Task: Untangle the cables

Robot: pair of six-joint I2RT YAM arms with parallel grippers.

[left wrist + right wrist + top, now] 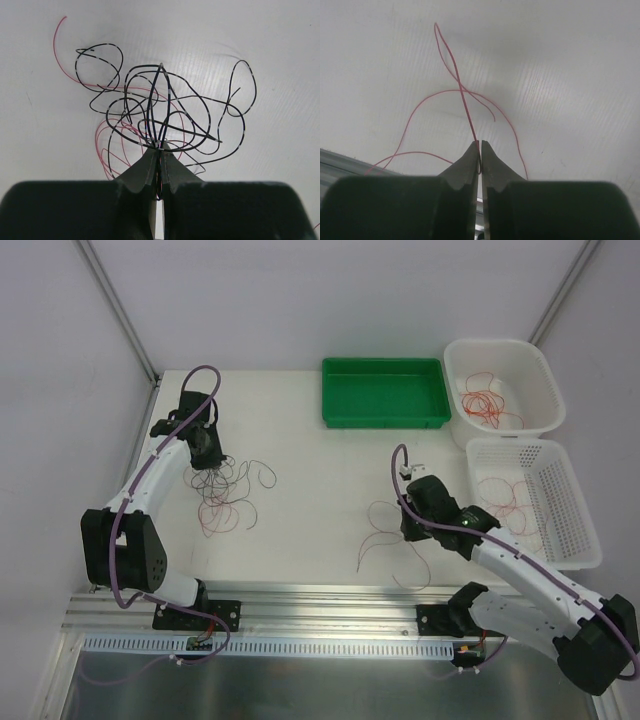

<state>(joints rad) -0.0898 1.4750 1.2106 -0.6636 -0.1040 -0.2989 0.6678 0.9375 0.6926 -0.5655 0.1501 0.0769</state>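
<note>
Edges first. Tangle [228, 495] [165, 110] of dark and red cables lay near the left edge of the table [310, 465], roughly midway between the far and near edges, its loops spreading toward the centre. Left gripper [207, 452] [159, 149] was clamped on several dark strands at the tangle's far-left side, fingertips together.

Loose red cable [380, 530] [462, 95] lay close to the near edge, right of centre. Right gripper [408, 532] [480, 145] pinched one strand of it at the tips, fingers almost touching.

Tangle and loose red cable were well apart, with bare white surface between them.

Green tray [385, 390] sat at the far edge, right of centre. Two white baskets lined the right edge:
- Far basket [495, 342] was at the far right corner.
- Near basket [575, 500] was just beside it.
- Each held thin red cables [485, 405].

Metal rail [320, 615] ran along the near edge and carried both arm bases. White walls stood around the table.
</note>
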